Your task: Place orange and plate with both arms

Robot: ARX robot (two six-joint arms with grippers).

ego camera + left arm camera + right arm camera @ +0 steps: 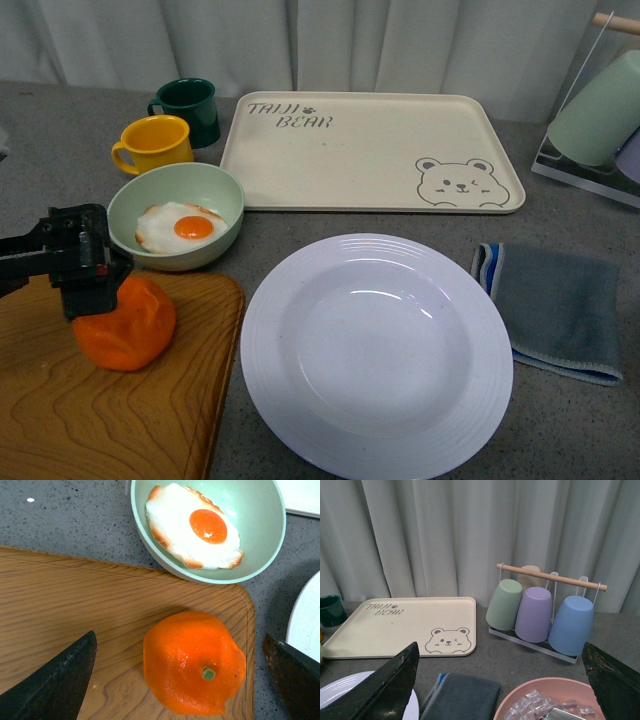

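The orange (125, 325) lies on a wooden board (100, 420) at the front left, its green stem dot facing up in the left wrist view. My left gripper (95, 290) hangs just above it, open, with one finger on each side of the orange (192, 662) and neither touching it. The white plate (375, 350) rests on the table right of the board, and its rim (307, 620) shows past one finger. My right gripper (502, 680) is open and holds nothing; it is out of the front view. A slice of the plate (345, 681) shows beside its finger.
A pale green bowl (175, 215) with a fried egg stands behind the board. Yellow mug (155, 145), dark green mug (190, 105) and cream bear tray (370, 150) are further back. A grey cloth (560, 305) lies right of the plate. A cup rack (545, 610) and a pink bowl of ice (550, 702) are at right.
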